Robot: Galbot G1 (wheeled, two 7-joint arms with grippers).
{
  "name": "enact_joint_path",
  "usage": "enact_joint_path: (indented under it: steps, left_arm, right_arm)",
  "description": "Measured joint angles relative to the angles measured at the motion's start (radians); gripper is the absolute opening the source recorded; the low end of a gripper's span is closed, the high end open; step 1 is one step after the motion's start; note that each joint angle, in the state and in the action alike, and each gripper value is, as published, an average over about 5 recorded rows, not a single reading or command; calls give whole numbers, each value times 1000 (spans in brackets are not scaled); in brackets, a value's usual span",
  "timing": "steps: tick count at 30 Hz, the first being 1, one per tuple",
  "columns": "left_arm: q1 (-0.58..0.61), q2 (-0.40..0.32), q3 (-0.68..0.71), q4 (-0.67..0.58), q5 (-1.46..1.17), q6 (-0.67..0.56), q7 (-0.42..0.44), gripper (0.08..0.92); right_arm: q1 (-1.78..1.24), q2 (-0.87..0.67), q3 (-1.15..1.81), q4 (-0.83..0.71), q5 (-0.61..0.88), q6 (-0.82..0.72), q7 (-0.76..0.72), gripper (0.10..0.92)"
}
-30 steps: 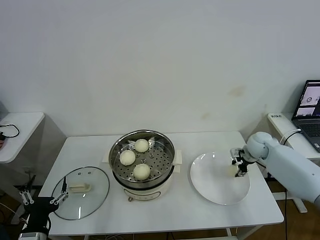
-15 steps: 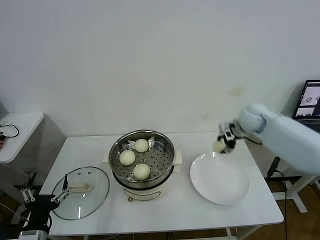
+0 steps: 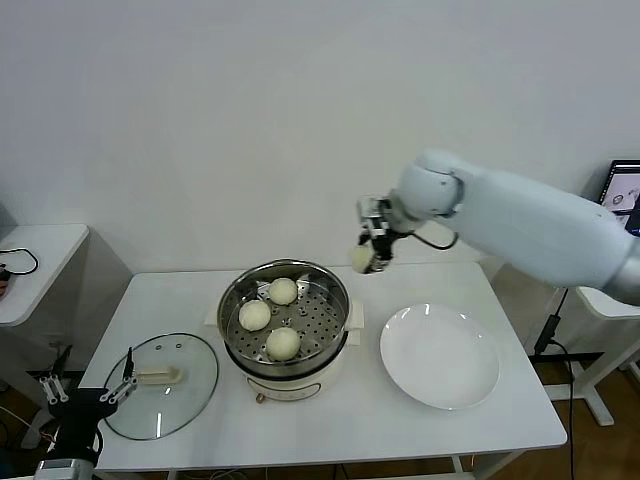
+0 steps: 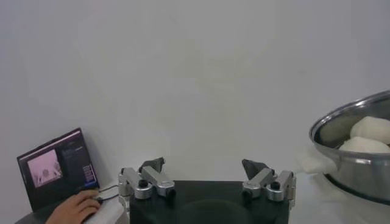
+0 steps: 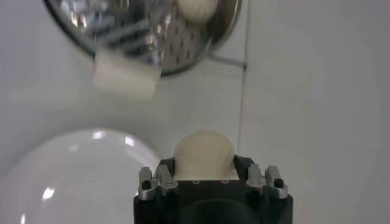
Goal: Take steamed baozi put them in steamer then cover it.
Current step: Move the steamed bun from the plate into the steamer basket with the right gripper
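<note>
The steel steamer (image 3: 341, 302) stands mid-table with three pale baozi (image 3: 284, 291) on its perforated tray. My right gripper (image 3: 372, 250) hangs in the air just beyond the steamer's far right rim, shut on a fourth baozi (image 3: 362, 259). In the right wrist view that baozi (image 5: 203, 153) bulges between the fingers of the right gripper (image 5: 204, 165), with the steamer (image 5: 152, 30) ahead. The glass cover (image 3: 160, 385) lies flat at the table's front left. My left gripper (image 3: 88, 390) waits open just off that edge, and the left wrist view shows this gripper (image 4: 204, 171) empty beside the steamer (image 4: 359, 159).
A bare white plate (image 3: 440, 355) lies to the right of the steamer on the white table (image 3: 330, 425). A laptop (image 3: 625, 195) sits at the far right and a small side table (image 3: 30, 265) at the left. A person's hand (image 4: 73, 208) rests by a laptop (image 4: 58, 173).
My right gripper has lifted the baozi off the white plate and carried it up and left to the steamer's far right side. The left arm has stayed put.
</note>
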Motion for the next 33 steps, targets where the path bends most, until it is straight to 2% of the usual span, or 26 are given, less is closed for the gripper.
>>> enact_joint_path:
  steps: [7,14,29,33]
  left_arm:
    - [-4,-1,-15,9,-6,-1,0,823]
    - [-10,-3,-19,15,-9,-3,-1,823]
    - [-13,-1,-33,23,-14,-5,-1,823]
    - [-15,-1,-34,24,-14,-5,-1,823]
  right_arm:
    - [-4,128,-47,-24,80,-76,60,611]
    - [-39,207,-81,-51,95,-117,88,611]
    - [-126,261,-95,-107,49,-151,108,613]
    - [-132,264,-90,-111,40,-154,113,655]
